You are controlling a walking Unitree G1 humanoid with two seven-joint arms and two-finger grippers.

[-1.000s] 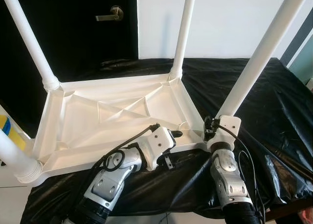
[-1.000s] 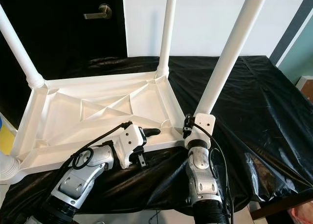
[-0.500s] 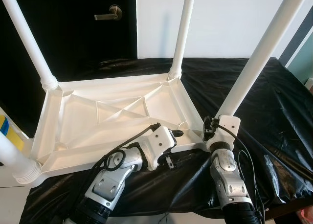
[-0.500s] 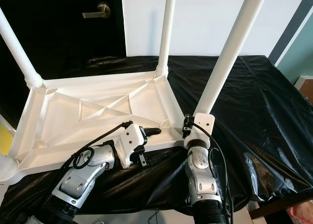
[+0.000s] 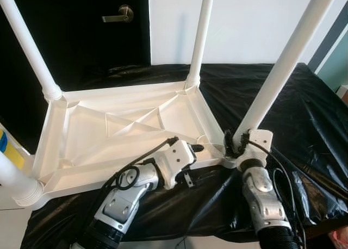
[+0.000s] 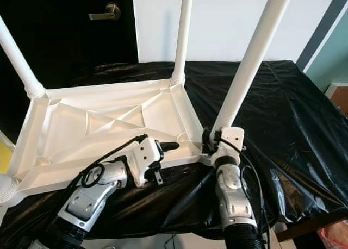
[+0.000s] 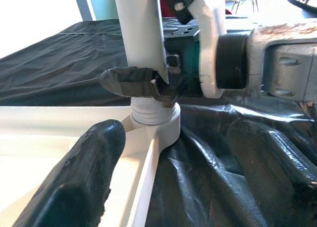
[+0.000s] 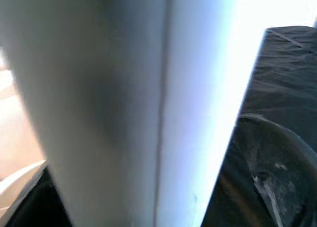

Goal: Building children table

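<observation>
Tabletop [image 5: 125,132] upside down on black-covered table [image 5: 304,113] | right gripper [image 5: 235,145] jaws open around near-right leg [image 5: 277,80] at its base | left gripper [image 5: 191,163] jaws apart, straddling tabletop's near rim beside that leg

Blk sheet [image 5: 304,113], door handle [image 5: 118,15]

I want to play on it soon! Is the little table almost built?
Nearly. The white tabletop lies upside down on the black sheet, and all four legs stand in its corners. The right gripper is open around the base of the near right leg, apparently seating it, while the left gripper, open, straddles the rim beside it. Flipping it upright is left.
</observation>
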